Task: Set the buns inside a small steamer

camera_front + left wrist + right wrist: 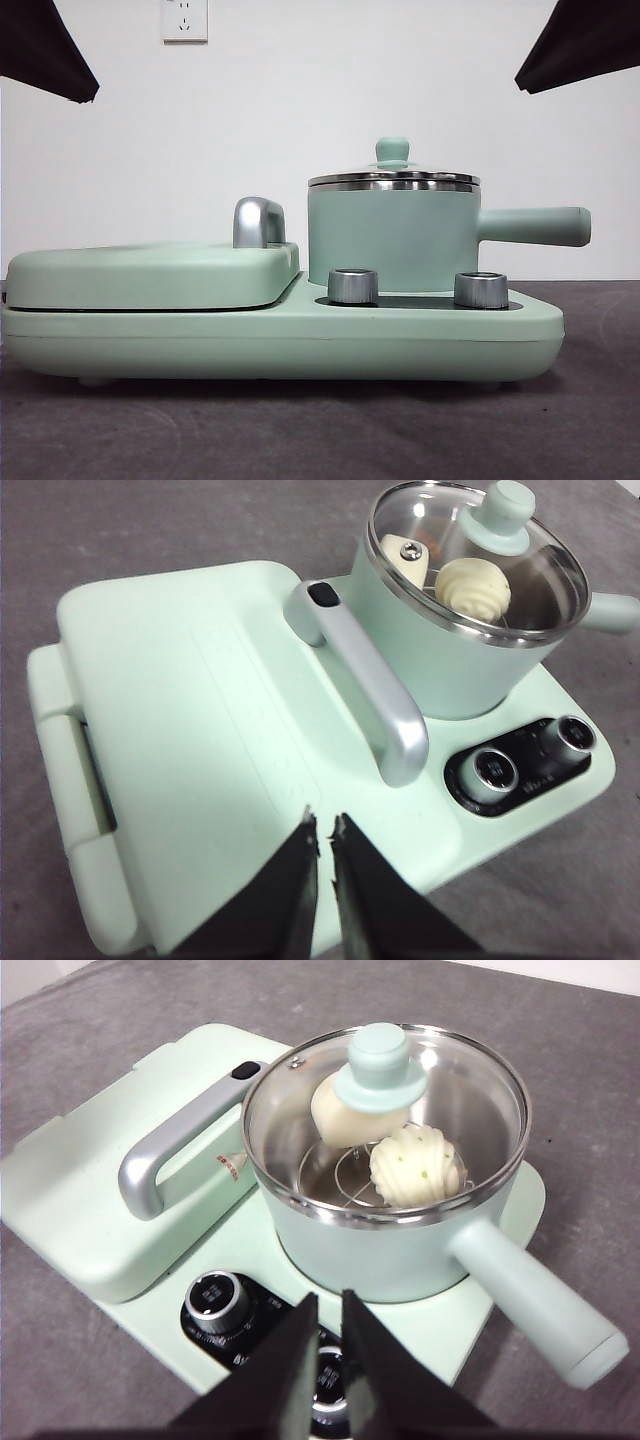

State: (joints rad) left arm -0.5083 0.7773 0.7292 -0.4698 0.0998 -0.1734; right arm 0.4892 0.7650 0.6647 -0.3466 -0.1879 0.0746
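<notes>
Closed green grill plate [150,275], silver handle [258,222], two knobs [353,286].

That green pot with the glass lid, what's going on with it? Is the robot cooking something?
Nothing is being handled right now. The two buns, the smooth bun and the swirled bun, sit inside the small steamer, on a wire rack under its glass lid. The steamer stands on the green cooker base beside the closed grill plate. The left gripper and right gripper hang above the cooker, jaws nearly together, holding nothing.
</notes>
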